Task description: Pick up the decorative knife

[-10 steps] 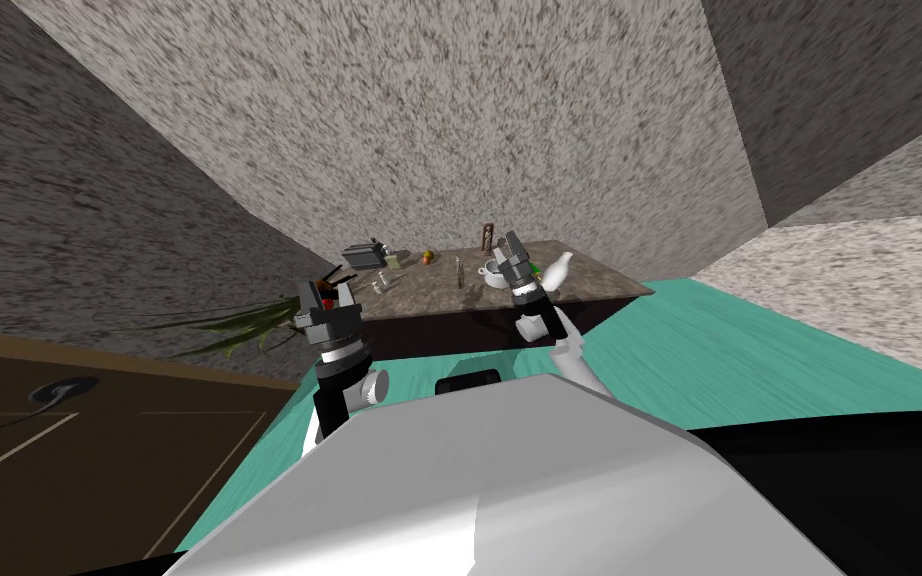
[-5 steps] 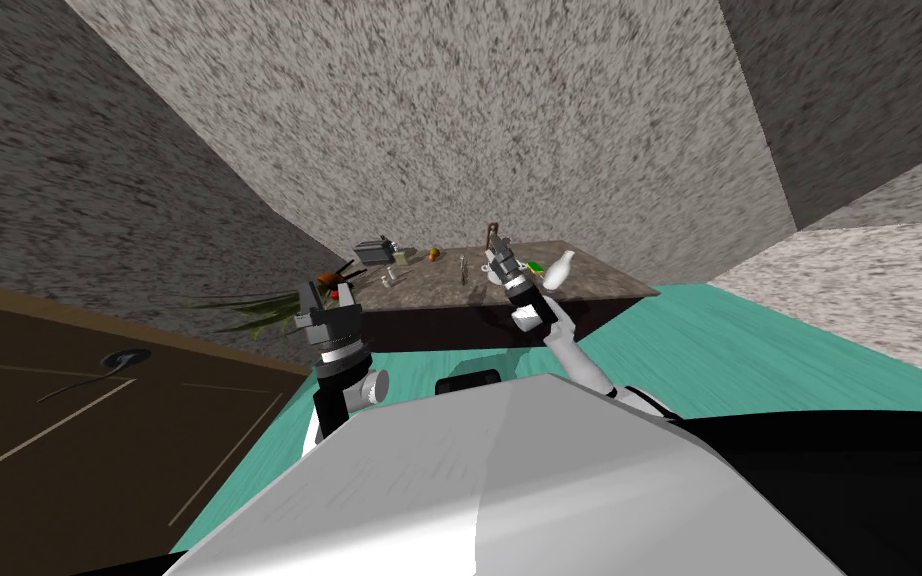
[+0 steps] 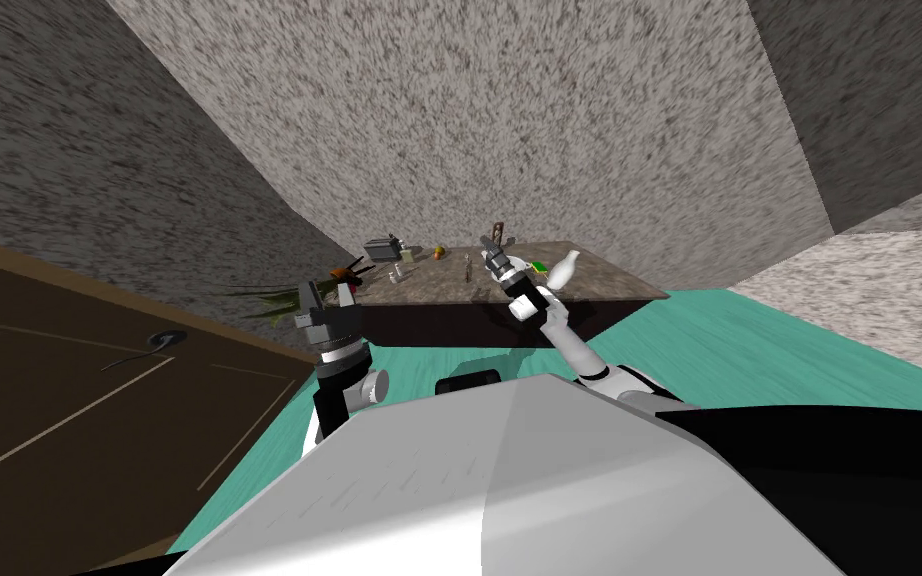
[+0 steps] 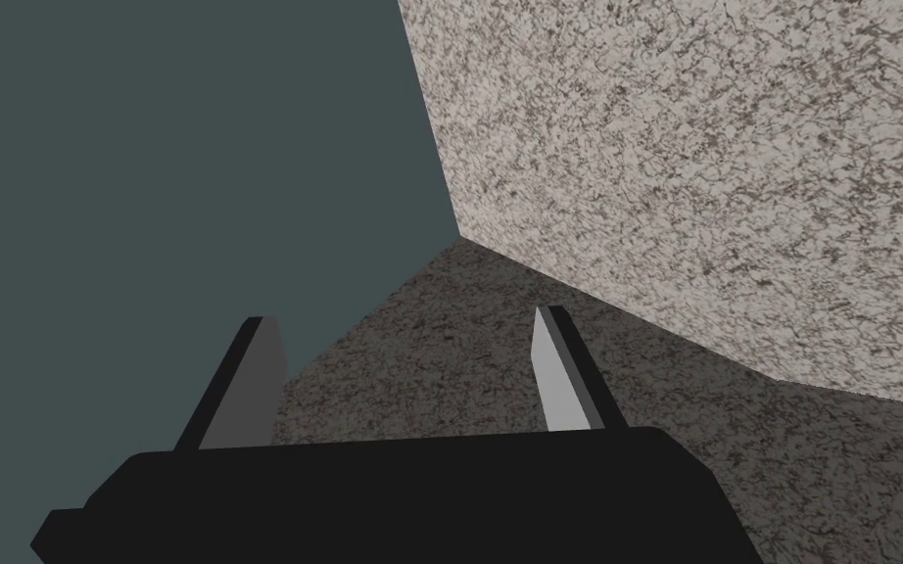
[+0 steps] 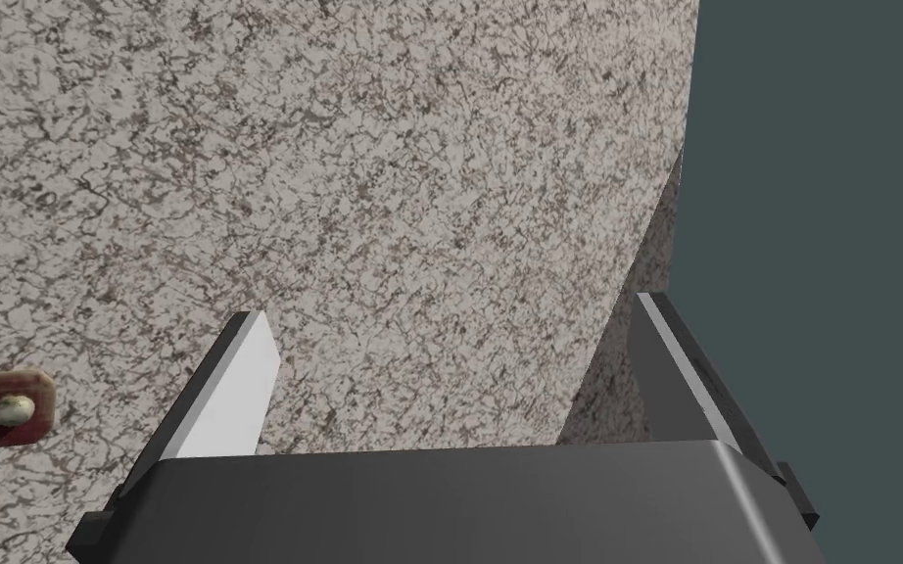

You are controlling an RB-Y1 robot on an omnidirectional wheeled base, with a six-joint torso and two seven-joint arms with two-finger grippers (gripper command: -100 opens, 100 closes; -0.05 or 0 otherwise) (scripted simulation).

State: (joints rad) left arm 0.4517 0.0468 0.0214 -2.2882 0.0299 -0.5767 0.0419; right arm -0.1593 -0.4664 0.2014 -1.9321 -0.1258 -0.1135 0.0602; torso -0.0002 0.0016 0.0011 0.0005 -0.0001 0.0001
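— Head view first: where is the decorative knife [image 3: 466, 265]?
— My reading is the thin dark sliver near the middle of the frame, on the mottled brown desk [image 3: 599, 278], between the grey box [image 3: 382, 247] and the white bottle [image 3: 561, 268]. It is too small to tell blade from handle.
— And the hands?
— The right hand [image 3: 491, 244] is raised in front of the desk, just right of that sliver. Its fingers are spread wide with nothing between them, aimed at the speckled wall [image 5: 342, 196]. The left hand [image 3: 327, 292] sits lower left by the plant [image 3: 264, 300], equally wide and empty.
— How to do the reach well?
— Tip the right wrist down until the knife shows between its fingers, set them across its narrow width, then descend slowly. The bottle is close and looks easy to topple.
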